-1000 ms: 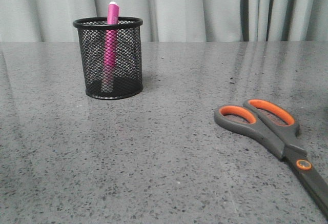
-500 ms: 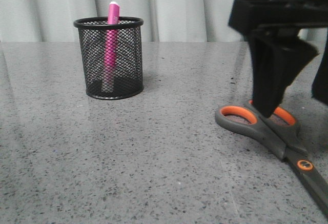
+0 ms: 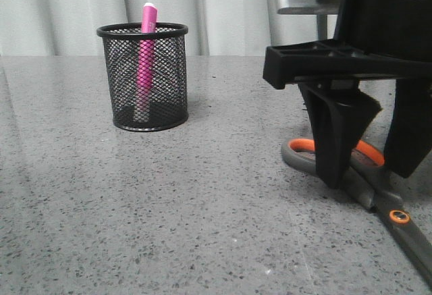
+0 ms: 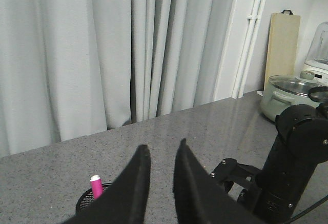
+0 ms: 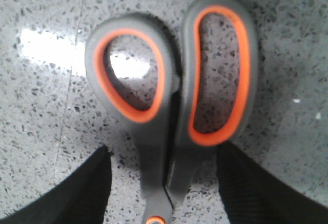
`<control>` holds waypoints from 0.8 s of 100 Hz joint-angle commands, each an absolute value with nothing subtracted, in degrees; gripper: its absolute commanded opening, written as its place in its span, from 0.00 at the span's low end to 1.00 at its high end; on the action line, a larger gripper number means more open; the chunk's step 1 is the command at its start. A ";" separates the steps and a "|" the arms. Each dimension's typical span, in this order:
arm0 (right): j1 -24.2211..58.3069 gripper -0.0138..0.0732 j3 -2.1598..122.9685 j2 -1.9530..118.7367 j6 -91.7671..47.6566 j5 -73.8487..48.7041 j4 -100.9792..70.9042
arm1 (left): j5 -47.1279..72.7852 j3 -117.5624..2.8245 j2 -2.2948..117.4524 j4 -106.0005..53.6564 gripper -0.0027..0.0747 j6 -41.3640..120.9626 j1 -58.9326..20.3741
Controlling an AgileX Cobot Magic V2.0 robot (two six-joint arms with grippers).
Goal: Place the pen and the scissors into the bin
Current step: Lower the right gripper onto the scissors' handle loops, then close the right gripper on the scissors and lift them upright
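The pink pen stands inside the black mesh bin at the far left of the table, its white tip above the rim. The scissors lie flat at the front right, blades closed, orange loops pointing away. My right gripper is open and low over the handles, one finger on each side. In the right wrist view the scissors fill the frame and the right gripper straddles the neck below the loops without touching. My left gripper is raised, empty, jaws a narrow gap apart, in front of the bin and pen.
Grey curtains hang behind the speckled grey table. In the left wrist view a lidded pot and a wooden board stand at the table's far right end, beyond the right arm.
My right arm has come into the front view, moved left and lowered, so its open fingers now straddle the scissors' handles. The bin, pen and scissors have not moved.
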State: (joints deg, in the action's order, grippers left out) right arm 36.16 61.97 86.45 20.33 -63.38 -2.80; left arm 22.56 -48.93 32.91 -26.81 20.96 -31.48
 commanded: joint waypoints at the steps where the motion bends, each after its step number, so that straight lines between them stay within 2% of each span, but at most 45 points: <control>1: 36.16 0.62 61.89 88.04 20.22 -62.54 -3.59 | 18.98 -50.24 33.06 -27.91 0.16 20.74 -31.72; 47: 36.26 0.62 61.99 79.78 24.16 -64.58 0.00 | 18.98 -50.24 33.06 -27.91 0.16 20.74 -31.72; 80: 38.78 0.62 61.75 81.13 24.26 -62.38 -2.60 | 18.88 -50.24 33.06 -27.91 0.16 20.74 -31.72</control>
